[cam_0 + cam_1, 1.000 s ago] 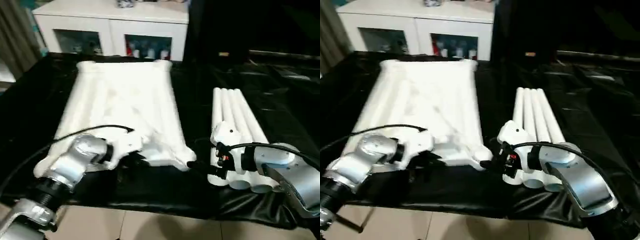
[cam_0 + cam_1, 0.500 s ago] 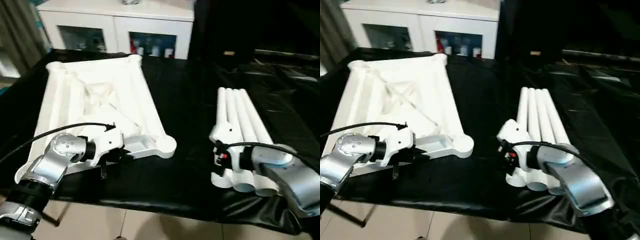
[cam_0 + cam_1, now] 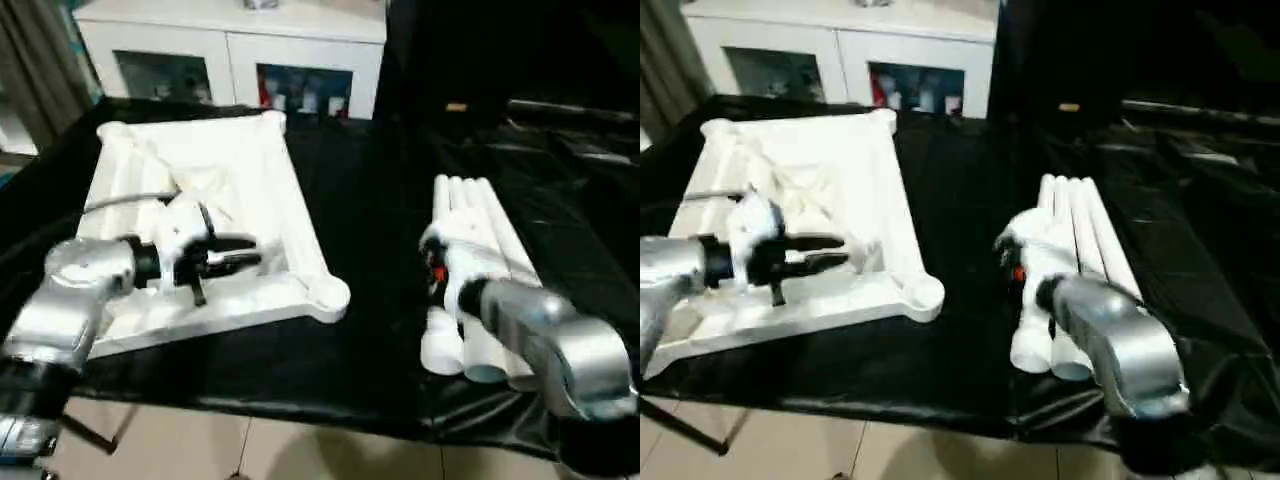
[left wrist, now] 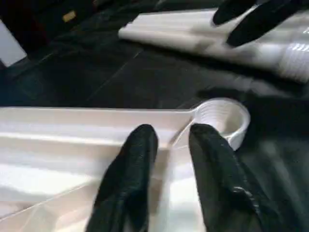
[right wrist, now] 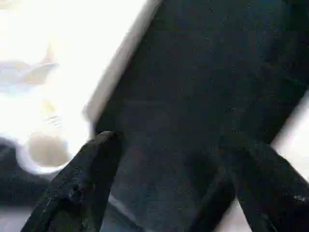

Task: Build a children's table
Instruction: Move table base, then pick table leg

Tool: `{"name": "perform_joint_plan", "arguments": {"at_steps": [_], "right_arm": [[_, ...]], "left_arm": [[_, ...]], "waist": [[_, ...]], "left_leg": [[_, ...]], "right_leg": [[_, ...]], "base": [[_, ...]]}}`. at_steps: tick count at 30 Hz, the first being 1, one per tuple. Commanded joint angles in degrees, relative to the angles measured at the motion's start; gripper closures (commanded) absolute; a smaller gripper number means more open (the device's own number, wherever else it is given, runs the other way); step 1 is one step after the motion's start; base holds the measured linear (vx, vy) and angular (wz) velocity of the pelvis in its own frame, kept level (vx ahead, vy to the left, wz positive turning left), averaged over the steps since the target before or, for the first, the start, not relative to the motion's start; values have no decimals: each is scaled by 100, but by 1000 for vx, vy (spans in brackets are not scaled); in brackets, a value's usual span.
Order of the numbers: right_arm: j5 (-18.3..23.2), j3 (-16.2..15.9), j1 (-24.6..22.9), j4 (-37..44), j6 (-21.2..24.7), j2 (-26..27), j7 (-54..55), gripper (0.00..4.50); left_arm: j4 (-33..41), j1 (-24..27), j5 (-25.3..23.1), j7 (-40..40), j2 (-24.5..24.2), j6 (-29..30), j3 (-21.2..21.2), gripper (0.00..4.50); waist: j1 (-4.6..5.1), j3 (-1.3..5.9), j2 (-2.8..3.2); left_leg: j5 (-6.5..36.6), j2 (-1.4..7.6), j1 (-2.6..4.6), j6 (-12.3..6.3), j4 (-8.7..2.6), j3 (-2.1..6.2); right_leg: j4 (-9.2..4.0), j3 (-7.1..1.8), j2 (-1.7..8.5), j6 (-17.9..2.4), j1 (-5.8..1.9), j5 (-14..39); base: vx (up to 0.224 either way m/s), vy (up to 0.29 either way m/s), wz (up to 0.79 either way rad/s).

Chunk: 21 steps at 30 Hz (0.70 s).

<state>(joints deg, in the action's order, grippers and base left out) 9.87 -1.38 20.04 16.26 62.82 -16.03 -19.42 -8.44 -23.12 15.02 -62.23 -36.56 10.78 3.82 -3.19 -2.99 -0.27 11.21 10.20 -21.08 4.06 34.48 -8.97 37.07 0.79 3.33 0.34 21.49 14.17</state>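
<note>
black cloth drapes the big table edge to edge | white glass-door cabinet beyond its far edge, coloured items on the shelves | grey curtain past far-left corner | tiled floor below near edge

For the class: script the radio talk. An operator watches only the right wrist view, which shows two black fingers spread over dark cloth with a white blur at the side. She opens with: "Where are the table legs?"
Observer: The four legs lie side by side on the black cloth, on the robot's right, with their near ends under its right arm.
Operator: How close is my gripper to them?
Observer: The left wrist view shows the right gripper hanging just above the legs, fingers apart.
Operator: And the tabletop?
Observer: The tabletop lies ribbed side up on the robot's left. The left gripper is open over its near end, close to a corner socket.
</note>
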Motion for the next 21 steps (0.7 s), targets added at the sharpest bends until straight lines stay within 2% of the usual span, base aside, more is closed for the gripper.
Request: {"name": "perform_joint_plan", "arguments": {"at_steps": [1, 2, 3, 4, 5, 6, 7, 9, 10, 12, 14, 19, 21], "right_arm": [[-203, 233, 26, 18, 513, 143, 384, 50], [-206, 252, 34, 45, 592, 175, 436, 36], [-245, 287, 114, 83, 925, 254, 588, 21], [-253, 326, 147, 79, 1036, 307, 650, 12], [-257, 346, 164, 76, 1093, 335, 683, 9], [-300, 382, 224, 30, 1263, 391, 767, 4], [-352, 412, 280, -20, 1392, 444, 856, 4], [-412, 475, 335, -92, 1454, 517, 961, 4], [-451, 518, 370, -136, 1485, 566, 1032, 4], [-511, 582, 462, -172, 1709, 601, 1129, 4], [-504, 650, 551, -200, 1865, 639, 1161, 4], [-390, 812, 661, -302, 2261, 828, 1174, 4], [-365, 873, 664, -365, 2363, 920, 1177, 4]], "left_arm": [[807, 269, 470, 85, 60, 748, 0, 304], [951, 318, 555, 105, 71, 873, 3, 304], [1246, 421, 740, 161, 126, 1066, 29, 304], [1296, 442, 743, 193, 148, 1083, 42, 304], [1322, 453, 745, 209, 159, 1091, 49, 304], [1377, 491, 722, 207, 167, 1101, 102, 304], [1428, 527, 691, 188, 160, 1144, 147, 304], [1445, 557, 611, 134, 131, 1130, 226, 304], [1458, 577, 561, 97, 109, 1125, 276, 304], [1550, 594, 563, 47, 77, 1231, 332, 304], [1703, 597, 637, 52, 53, 1437, 362, 304], [1872, 616, 667, 98, -7, 1623, 465, 304], [1880, 616, 658, 93, -19, 1628, 488, 304]], "waist": [[3, 358, 26], [-7, 368, 38], [-15, 362, 0], [-24, 361, 14], [-28, 343, 28], [-29, 341, 7], [-23, 323, 13], [-15, 313, 21], [-17, 312, 23], [-11, 320, -16], [-15, 336, 6], [-20, 332, -30], [-23, 335, -16]], "left_leg": [[236, 196, 88, 271, -396, 6], [133, 190, 85, 272, -392, 10], [138, 179, 87, 253, -390, -9], [113, 172, 75, 255, -390, -3], [175, 171, 82, 264, -400, -6], [222, 173, 84, 281, -406, -6], [362, 173, 87, 332, -423, -2], [554, 177, 103, 439, -444, -1], [557, 181, 107, 463, -445, -4], [514, 173, 103, 464, -451, -3], [371, 171, 98, 474, -442, 0], [291, 161, 86, 427, -441, -7], [279, 162, 90, 448, -440, -8]], "right_leg": [[-333, -201, 323, -1314, -228, -666], [-317, -198, 324, -1317, -232, -819], [-337, -200, 305, -1286, -230, -797], [-325, -203, 307, -1280, -242, -808], [-349, -202, 303, -1227, -220, -675], [-360, -201, 304, -1195, -223, -580], [-379, -205, 307, -1126, -218, -336], [-410, -218, 316, -991, -200, 84], [-416, -223, 317, -954, -193, 115], [-411, -224, 306, -885, -196, 81], [-384, -222, 303, -878, -195, -134], [-383, -217, 294, -860, -200, -258], [-381, -217, 299, -856, -198, -251]], "base": [[0, 0, 0], [0, 0, 0], [0, 0, 0], [0, 0, 0], [0, 0, 0], [0, 0, 0], [0, 0, 0], [0, 0, 0], [0, 0, 0], [0, 0, 0], [0, 0, 0], [0, 0, 0], [0, 0, 0]]}}
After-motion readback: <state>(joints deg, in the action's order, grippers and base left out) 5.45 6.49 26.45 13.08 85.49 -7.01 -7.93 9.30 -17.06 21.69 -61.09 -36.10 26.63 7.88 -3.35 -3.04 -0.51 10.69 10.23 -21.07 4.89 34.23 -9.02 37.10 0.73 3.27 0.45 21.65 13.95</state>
